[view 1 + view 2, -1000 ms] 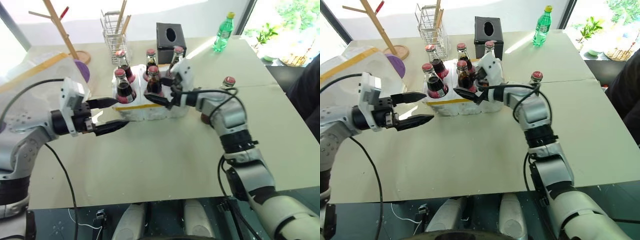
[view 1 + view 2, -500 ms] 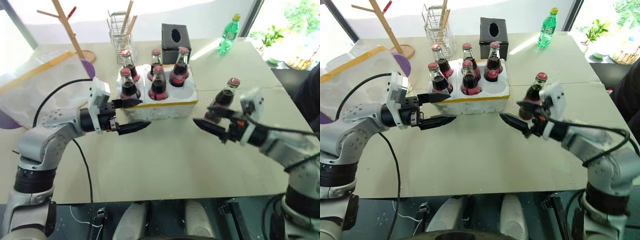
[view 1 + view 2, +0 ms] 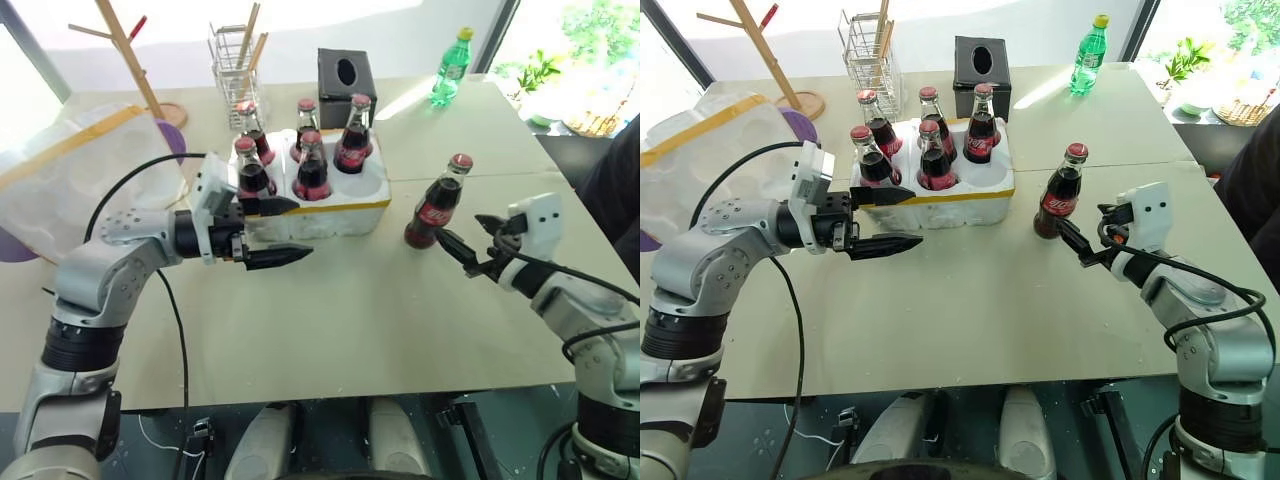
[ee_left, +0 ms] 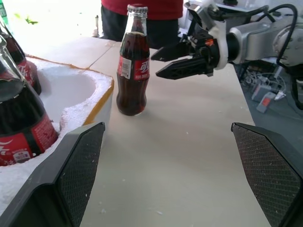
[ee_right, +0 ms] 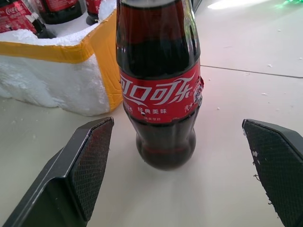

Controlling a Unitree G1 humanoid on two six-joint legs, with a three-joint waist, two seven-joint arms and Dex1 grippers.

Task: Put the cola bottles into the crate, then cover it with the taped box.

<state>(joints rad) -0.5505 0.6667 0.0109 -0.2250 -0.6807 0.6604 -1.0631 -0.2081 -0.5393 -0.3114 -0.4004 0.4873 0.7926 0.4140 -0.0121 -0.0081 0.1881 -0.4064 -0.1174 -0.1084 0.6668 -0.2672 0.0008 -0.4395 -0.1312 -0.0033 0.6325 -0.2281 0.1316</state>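
The crate (image 3: 345, 212), a low white foam block with a yellow band, holds several cola bottles (image 3: 311, 170). Its front right hole (image 4: 66, 90) stands free. One loose cola bottle (image 3: 436, 205) stands upright on the table just right of the crate. My left gripper (image 3: 303, 231) is open in front of the crate's front wall, pointing right, with nothing between its fingers. My right gripper (image 3: 458, 236) is open just right of the loose bottle, pointing at it and apart from it, its fingers (image 5: 90, 161) on either side in the right wrist view. The taped box (image 3: 70, 170) lies at the far left.
A green bottle (image 3: 448, 68), a black tissue box (image 3: 345, 73), a wire basket (image 3: 232, 65) with sticks and a wooden rack (image 3: 130, 60) stand along the table's back. A person in a red top (image 4: 142, 4) stands beyond the table's right side.
My right gripper has drawn away from the crate, swinging right and down to beside the loose bottle. My left gripper has slid slightly right along the crate's front. The head camera has shifted.
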